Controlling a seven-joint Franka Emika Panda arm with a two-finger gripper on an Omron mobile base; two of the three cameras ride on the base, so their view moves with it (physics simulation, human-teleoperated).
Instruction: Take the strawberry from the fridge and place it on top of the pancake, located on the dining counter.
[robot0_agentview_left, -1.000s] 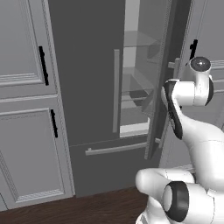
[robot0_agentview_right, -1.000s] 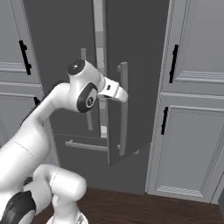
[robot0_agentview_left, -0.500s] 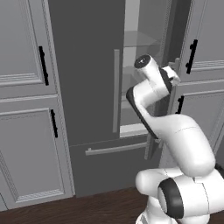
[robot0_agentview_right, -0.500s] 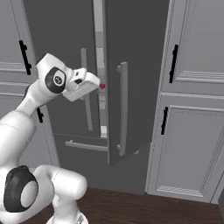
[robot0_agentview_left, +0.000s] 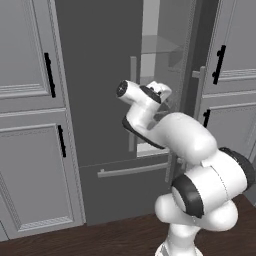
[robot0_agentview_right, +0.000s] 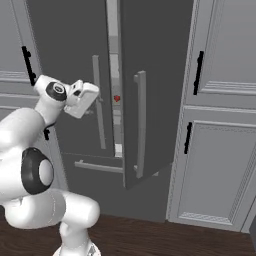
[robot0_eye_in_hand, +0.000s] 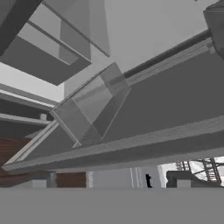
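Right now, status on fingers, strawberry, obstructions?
Gripper open, empty, at fridge gap. Strawberry inside on shelf, untouched. Right door half open, gap narrow.

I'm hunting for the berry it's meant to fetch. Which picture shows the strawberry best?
The right base view: the strawberry is a tiny red spot in the gap of the fridge doors. In the left base view the arm covers that part of the opening.

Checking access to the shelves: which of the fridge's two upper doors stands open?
The right door is open, swung out toward the camera, with the strawberry visible in the gap. The left door sits flush, shut.
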